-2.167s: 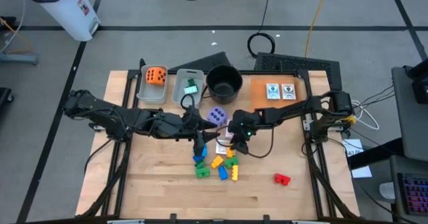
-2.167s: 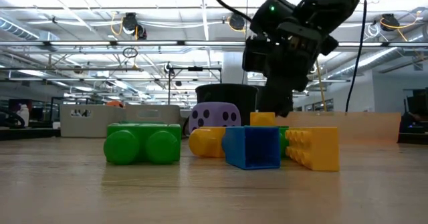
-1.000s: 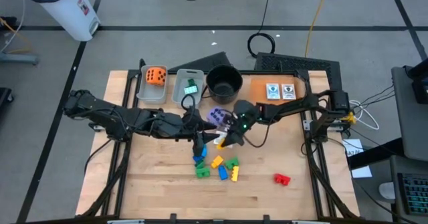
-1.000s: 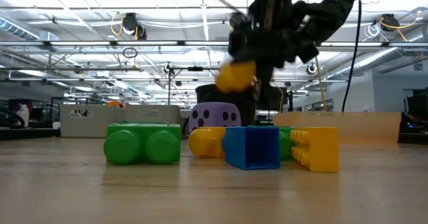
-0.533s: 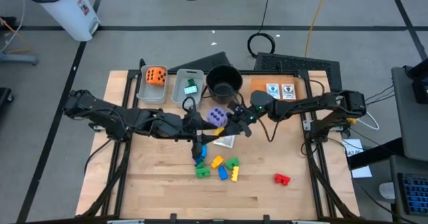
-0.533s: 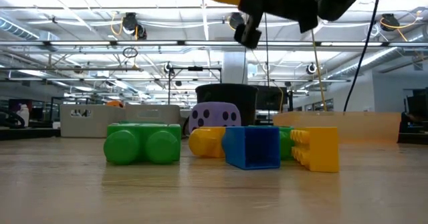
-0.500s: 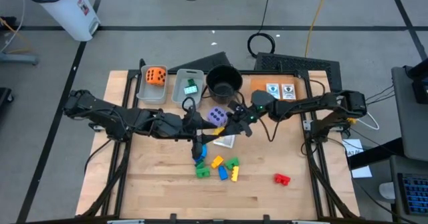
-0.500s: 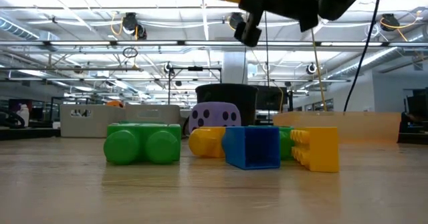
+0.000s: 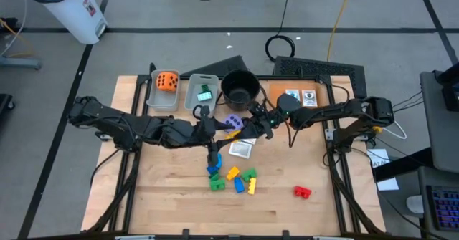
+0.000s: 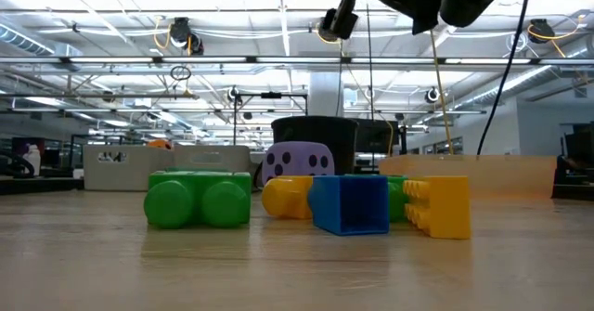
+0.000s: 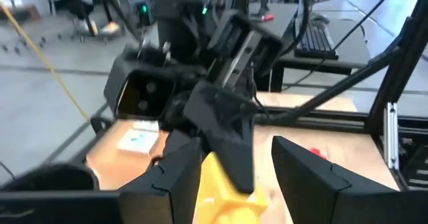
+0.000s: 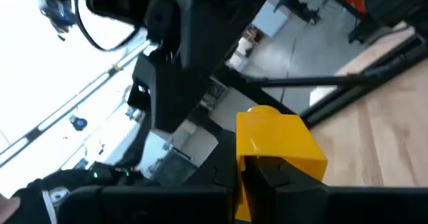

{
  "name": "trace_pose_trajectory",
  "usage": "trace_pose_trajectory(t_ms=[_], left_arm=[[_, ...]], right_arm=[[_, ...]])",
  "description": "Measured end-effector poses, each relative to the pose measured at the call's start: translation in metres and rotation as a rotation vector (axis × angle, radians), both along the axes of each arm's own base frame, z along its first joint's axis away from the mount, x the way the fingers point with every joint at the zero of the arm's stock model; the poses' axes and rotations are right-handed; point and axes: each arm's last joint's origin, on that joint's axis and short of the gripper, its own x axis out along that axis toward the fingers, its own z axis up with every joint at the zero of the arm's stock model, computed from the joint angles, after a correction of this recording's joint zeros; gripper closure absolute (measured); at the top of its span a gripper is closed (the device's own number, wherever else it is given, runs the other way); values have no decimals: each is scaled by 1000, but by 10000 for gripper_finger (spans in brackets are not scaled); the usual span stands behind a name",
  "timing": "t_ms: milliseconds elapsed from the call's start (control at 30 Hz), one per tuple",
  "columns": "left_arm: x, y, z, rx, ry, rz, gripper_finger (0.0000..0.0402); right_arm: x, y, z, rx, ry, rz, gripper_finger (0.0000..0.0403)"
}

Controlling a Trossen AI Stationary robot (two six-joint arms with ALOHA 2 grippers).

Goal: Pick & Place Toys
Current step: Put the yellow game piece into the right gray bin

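right gripper [image 9: 242, 130]: clamped on yellow block [image 12: 277, 142]; you've lifted it from the pile to frame centre, beside the purple die [image 9: 231, 122].
left gripper [image 9: 213, 141]: fingers apart, unmoved, near that block.
pile [image 9: 231, 179]: lower centre, one yellow fewer.
card [image 9: 241, 148]: now uncovered.

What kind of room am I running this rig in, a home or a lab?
Most likely a lab or open workshop, not a home. The low view shows a wide hall with exposed ceiling trusses and strip lights and rows of desks behind. From above, cables trail over a grey taped floor around the wooden table.
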Motion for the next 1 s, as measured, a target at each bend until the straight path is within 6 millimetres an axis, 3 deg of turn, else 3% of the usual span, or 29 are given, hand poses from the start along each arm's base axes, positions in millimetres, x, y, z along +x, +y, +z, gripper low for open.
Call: trace_pose_trajectory(t_ms=[700, 1000], left_arm=[[15, 1, -16, 280, 91, 76, 215], [20, 6, -20, 294, 100, 99, 215]], right_arm=[[-3, -5, 11, 69, -84, -43, 399], [-3, -5, 13, 87, -93, -38, 399]])
